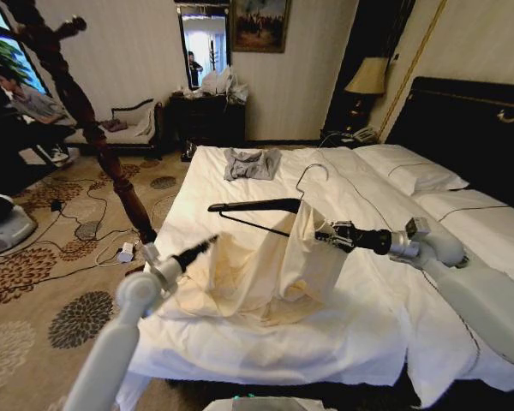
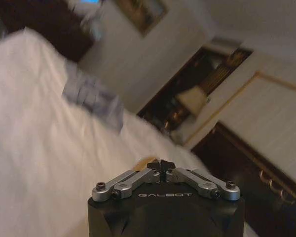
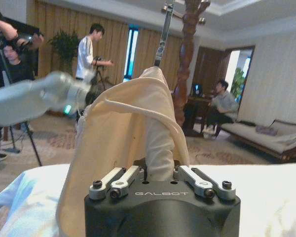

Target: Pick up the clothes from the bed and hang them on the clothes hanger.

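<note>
The bed [image 1: 360,334], with white sheets and a black headboard [image 1: 471,120], carries two white pillows [image 1: 411,167] near the headboard. A small grey garment [image 1: 250,163] lies by its far edge. The lower folds of the cream shirt [image 1: 240,282] rest on the sheet.

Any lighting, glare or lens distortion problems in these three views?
Head view: the wide lens bows the headboard and walls; the unlit lamp gives no glare. Left wrist view: dim room, with the bed washed out pale. Right wrist view: bright doorway behind, yet the shirt in the right gripper is evenly lit.
</note>
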